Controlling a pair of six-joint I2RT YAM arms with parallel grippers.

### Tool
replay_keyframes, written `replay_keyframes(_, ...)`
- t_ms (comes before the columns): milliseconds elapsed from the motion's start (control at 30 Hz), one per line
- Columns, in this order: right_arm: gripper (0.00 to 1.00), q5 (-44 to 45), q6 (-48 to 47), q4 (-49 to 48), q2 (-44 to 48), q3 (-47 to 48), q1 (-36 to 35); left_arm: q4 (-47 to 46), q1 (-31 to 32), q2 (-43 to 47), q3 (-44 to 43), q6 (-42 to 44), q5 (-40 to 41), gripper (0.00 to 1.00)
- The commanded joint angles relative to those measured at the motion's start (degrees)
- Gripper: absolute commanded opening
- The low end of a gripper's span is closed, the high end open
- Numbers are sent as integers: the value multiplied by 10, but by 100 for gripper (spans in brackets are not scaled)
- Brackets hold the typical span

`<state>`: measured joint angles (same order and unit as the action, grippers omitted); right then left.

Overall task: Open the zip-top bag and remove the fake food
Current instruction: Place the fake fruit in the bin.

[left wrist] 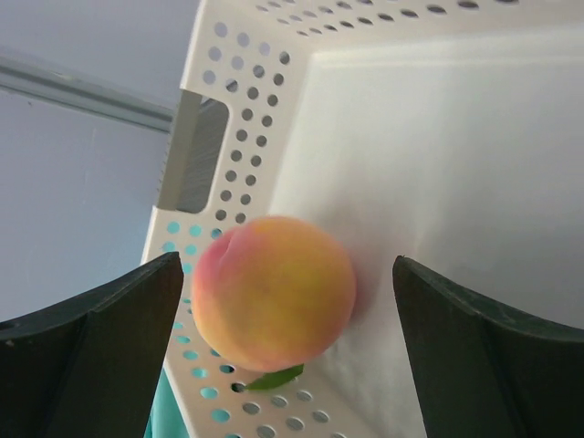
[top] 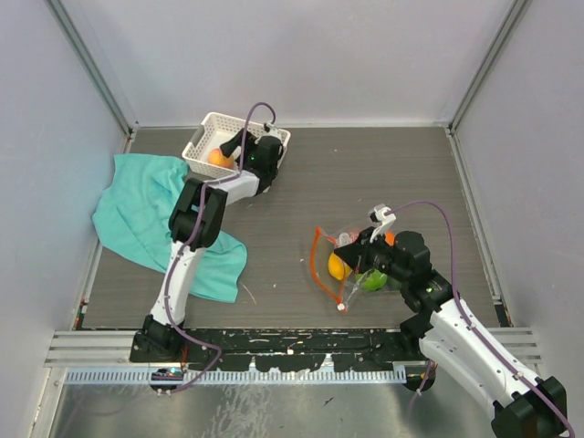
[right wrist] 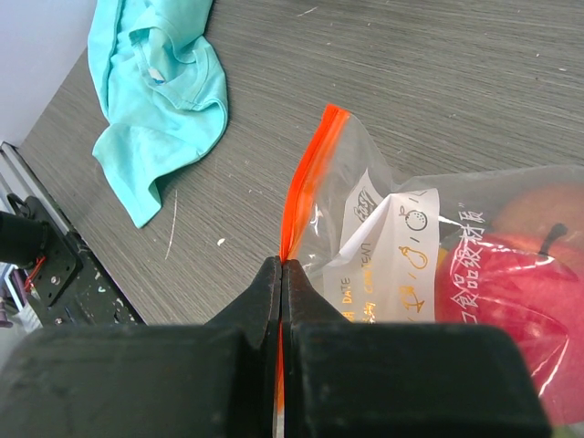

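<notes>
The right claw [right wrist: 282, 266] pinches the zip-top bag [right wrist: 401, 228] by its orange zipper strip [right wrist: 306, 182], red fruit [right wrist: 511, 292] inside.

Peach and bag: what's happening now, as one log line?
left gripper: open over peach in white basket | right gripper: shut on zip-top bag at zipper strip | bag: red fruit inside

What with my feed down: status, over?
Left gripper open, peach loose in basket. Right gripper shut on bag zipper. Fruit left in bag. Nothing in the way.
</notes>
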<state>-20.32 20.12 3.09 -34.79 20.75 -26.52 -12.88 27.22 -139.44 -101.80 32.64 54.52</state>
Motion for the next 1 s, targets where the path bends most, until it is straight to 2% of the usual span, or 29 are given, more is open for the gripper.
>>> replay_keyframes(0, 0, -7, -3, -26, 8, 10, -2, -42, -10, 6, -69, 12, 32, 98)
replay_keyframes(133, 0, -7, -3, -22, 13, 9, -2, 2, -10, 20, -88, -36, 22, 98)
replay_keyframes(233, 0, -7, -2, -22, 16, 7, -2, 66, -11, 52, -85, -107, -3, 98)
replay_keyframes(467, 0, -9, -1, -19, 23, 5, -2, 196, -26, 176, 14, -320, -178, 98)
replay_keyframes(633, 0, -10, 0, -19, 26, 3, -2, 173, -46, 272, 128, -397, -378, 98)
replay_keyframes(700, 0, -11, 2, -21, 26, 2, -2, 152, -54, 312, 168, -416, -483, 98)
replay_keyframes(867, 0, -12, 4, -24, 27, 1, -2, 107, -67, 365, 241, -481, -649, 100)
replay_keyframes(967, 0, -13, 4, -25, 26, 1, -2, 48, -80, 383, 291, -571, -769, 94)
